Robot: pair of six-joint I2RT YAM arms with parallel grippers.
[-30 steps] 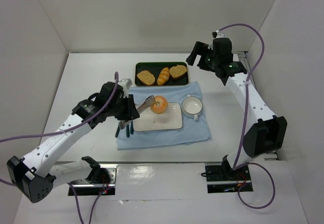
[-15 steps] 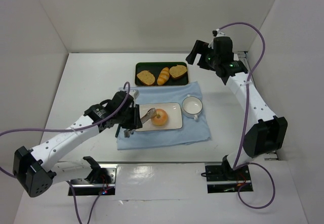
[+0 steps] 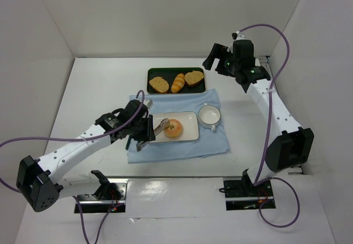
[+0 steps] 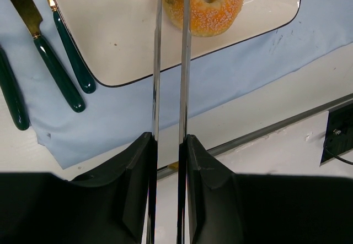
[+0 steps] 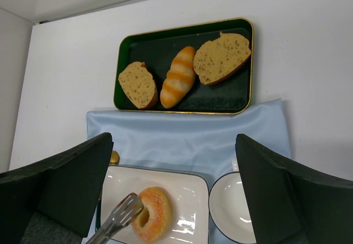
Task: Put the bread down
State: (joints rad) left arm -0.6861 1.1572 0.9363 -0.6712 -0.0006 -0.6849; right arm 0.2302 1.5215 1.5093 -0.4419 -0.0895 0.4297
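Observation:
The bread [image 3: 174, 128] is a golden ring bun lying on the white plate [image 3: 189, 120], near its middle. Metal tongs [image 3: 160, 126] reach from my left gripper [image 3: 145, 132] to the bun's left side. In the left wrist view the jaws are shut on the two tong arms [image 4: 156, 62], whose tips meet the bread [image 4: 212, 7] over the plate [image 4: 127, 29]. My right gripper [image 3: 216, 61] hangs high at the back right, open and holding nothing. Its view looks down between the wide fingers [image 5: 66, 183] on the bread [image 5: 157, 216] and tongs [image 5: 113, 219].
A dark green tray [image 3: 151, 72] behind the plate holds two toast slices [image 3: 159, 84] and an oblong roll [image 3: 178, 82]. A white cup [image 3: 209, 115] stands right of the plate. Green-handled cutlery [image 4: 58, 51] lies left of it. All but the tray rest on a light blue cloth [image 3: 182, 147].
My left arm swung in toward the plate and lowered the bread from above the middle of the plate's back edge onto it. Over the last half second it barely moved. The right arm stayed still.

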